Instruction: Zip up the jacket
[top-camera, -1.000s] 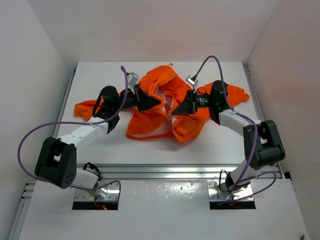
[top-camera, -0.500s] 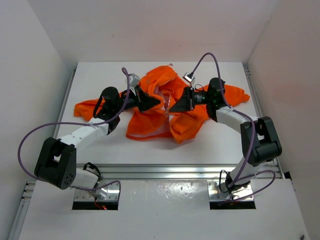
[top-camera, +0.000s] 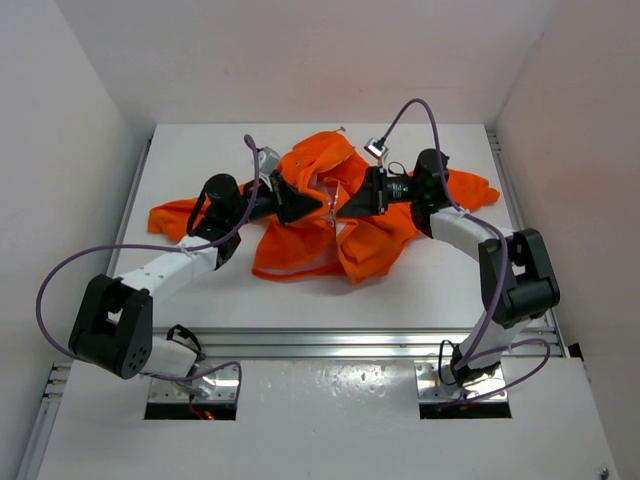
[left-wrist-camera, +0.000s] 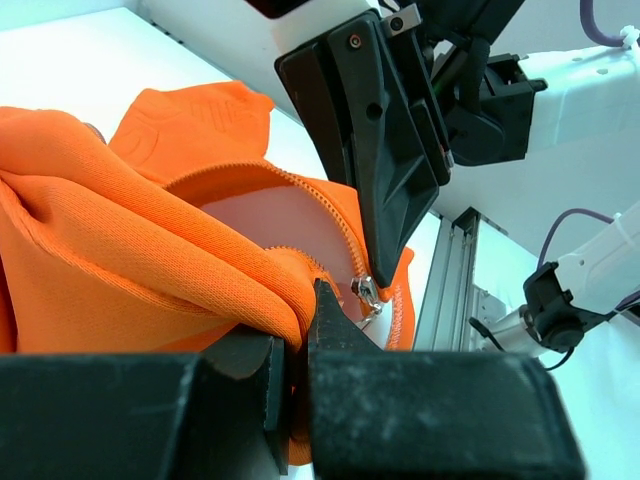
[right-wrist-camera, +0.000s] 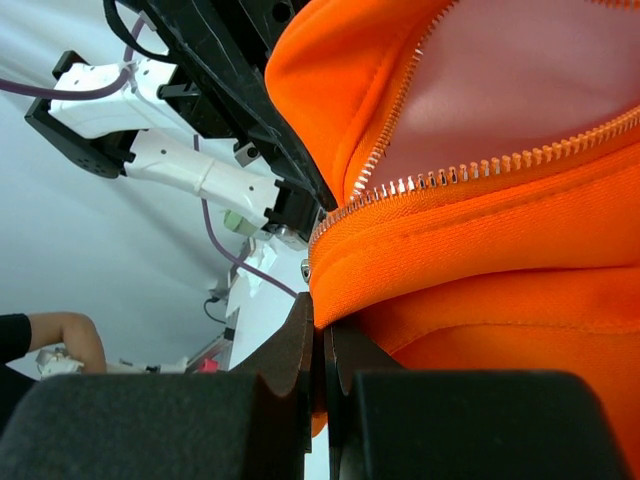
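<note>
Tightly closed; both jaws pinch the jacket (top-camera: 378, 246).

One jacket (top-camera: 300, 252), one zipper (right-wrist-camera: 480, 168), one table (top-camera: 180, 160), two arms (top-camera: 165, 268) (top-camera: 465, 232), two pincers: left pincer (top-camera: 322, 205), right pincer (top-camera: 340, 213).

L hand (top-camera: 318, 206) & R hand (top-camera: 341, 212) both pinched closed, tips facing, nearly touching.

Right wrist view's edges cut off the jacket (right-wrist-camera: 480, 260).
</note>
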